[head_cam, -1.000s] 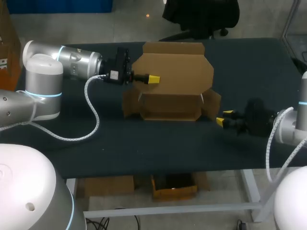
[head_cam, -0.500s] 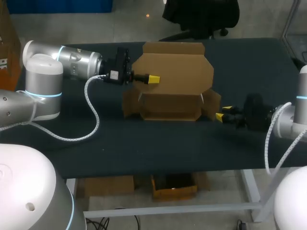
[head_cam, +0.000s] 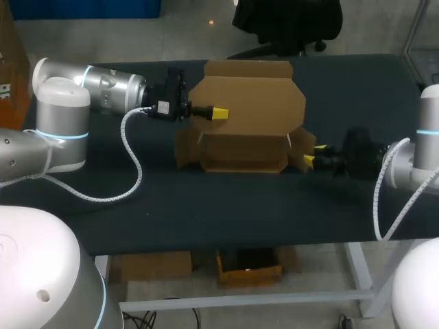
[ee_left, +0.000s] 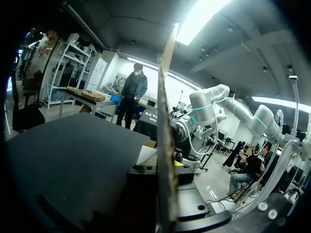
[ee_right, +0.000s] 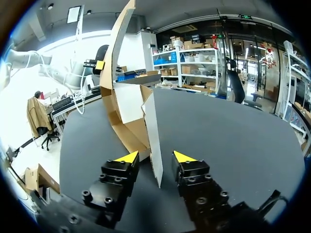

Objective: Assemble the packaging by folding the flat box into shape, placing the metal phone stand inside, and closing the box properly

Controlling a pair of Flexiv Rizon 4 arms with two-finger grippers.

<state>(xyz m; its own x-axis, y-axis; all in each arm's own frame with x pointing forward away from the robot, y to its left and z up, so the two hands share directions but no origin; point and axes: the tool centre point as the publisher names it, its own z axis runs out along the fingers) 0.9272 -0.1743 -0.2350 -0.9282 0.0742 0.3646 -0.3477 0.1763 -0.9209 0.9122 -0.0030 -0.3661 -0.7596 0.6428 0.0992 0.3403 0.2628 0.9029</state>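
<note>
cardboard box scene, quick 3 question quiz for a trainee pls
1. True or false: the right tool has its open fingers on either side of the box's side flap.
2. Which tool holds the raised lid panel? A) left tool B) right tool C) neither
3. Fill in: the cardboard box is not yet ___.
Key: 1 true; 2 A; 3 closed.
</note>
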